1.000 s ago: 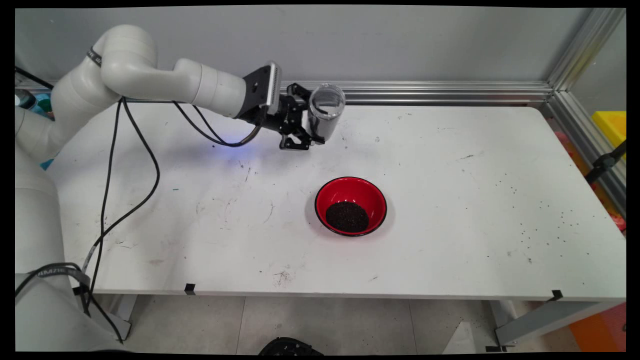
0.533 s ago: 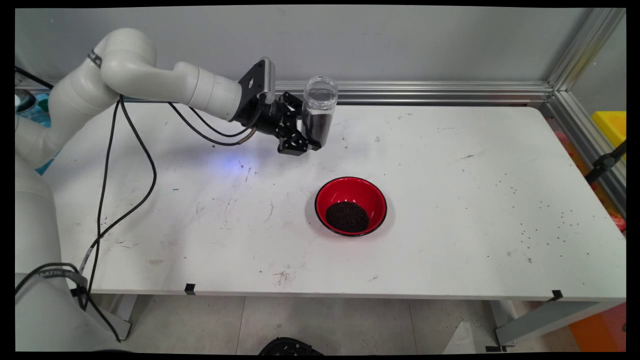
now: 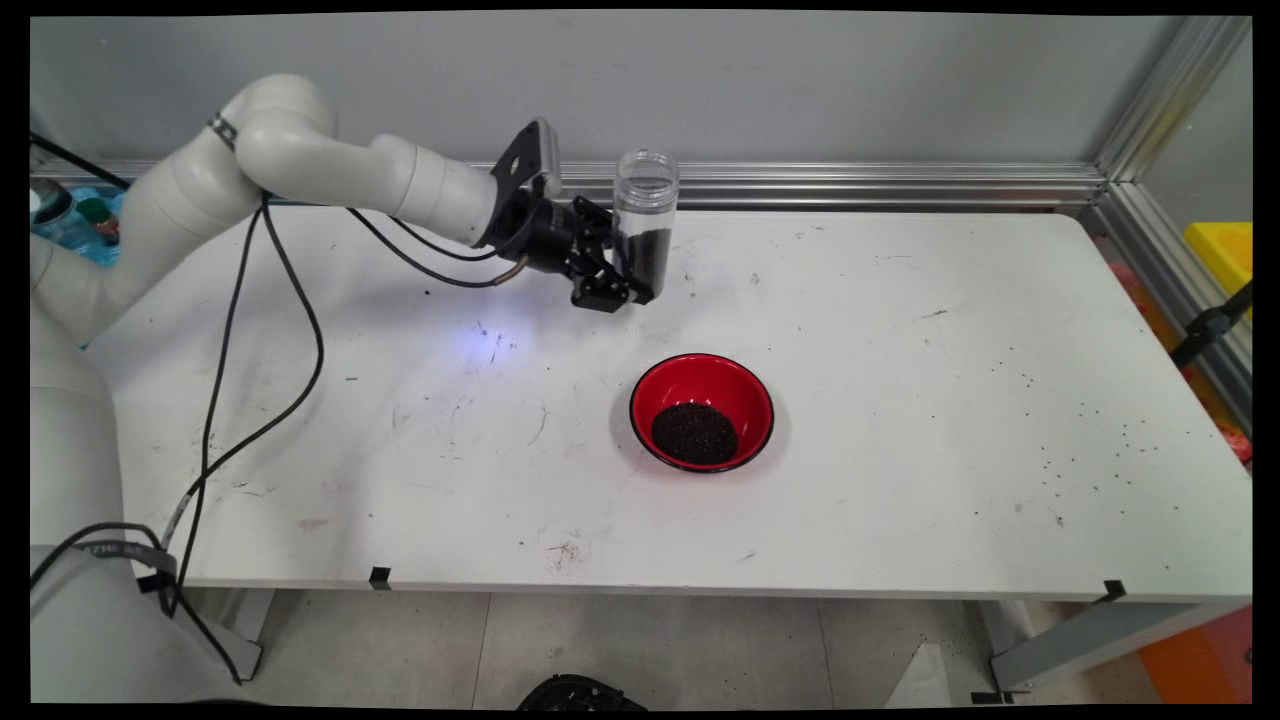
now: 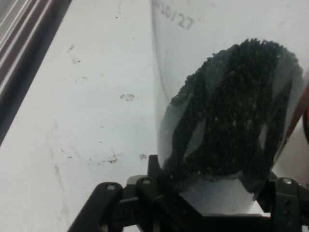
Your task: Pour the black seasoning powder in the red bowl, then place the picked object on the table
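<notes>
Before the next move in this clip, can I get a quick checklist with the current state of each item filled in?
1. Gripper shut on the clear jar: ok.
2. Jar upright, open mouth up: ok.
3. Dark grains below the jar's rim: ok, lower part only.
4. Jar clear of the table: ok.
5. Red bowl upright, already holding dark grains, apart from the jar: ok.
6. Cables away from the bowl: ok.
</notes>
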You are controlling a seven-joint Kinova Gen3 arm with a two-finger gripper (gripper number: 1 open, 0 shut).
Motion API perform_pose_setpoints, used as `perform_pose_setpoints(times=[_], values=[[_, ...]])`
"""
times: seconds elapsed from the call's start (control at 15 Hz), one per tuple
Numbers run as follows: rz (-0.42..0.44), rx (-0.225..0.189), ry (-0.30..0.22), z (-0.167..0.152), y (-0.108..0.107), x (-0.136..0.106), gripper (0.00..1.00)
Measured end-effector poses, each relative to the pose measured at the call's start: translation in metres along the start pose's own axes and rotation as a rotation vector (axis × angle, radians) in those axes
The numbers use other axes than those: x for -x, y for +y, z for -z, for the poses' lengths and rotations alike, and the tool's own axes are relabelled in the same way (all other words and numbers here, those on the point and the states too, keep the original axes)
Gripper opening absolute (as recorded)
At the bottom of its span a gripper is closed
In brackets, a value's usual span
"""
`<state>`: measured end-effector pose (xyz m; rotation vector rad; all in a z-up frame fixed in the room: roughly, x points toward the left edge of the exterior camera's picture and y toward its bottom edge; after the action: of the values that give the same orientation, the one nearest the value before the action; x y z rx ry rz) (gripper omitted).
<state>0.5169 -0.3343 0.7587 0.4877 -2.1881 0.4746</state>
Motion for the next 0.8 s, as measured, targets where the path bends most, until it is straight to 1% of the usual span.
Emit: perform_pose_setpoints(times=[0.33, 0.8], values=[[0.068, 0.0, 0.026, -0.024, -0.009, 0.007, 0.0], [0.097, 0.022, 0.04, -0.051, -0.012, 0.018, 0.0]])
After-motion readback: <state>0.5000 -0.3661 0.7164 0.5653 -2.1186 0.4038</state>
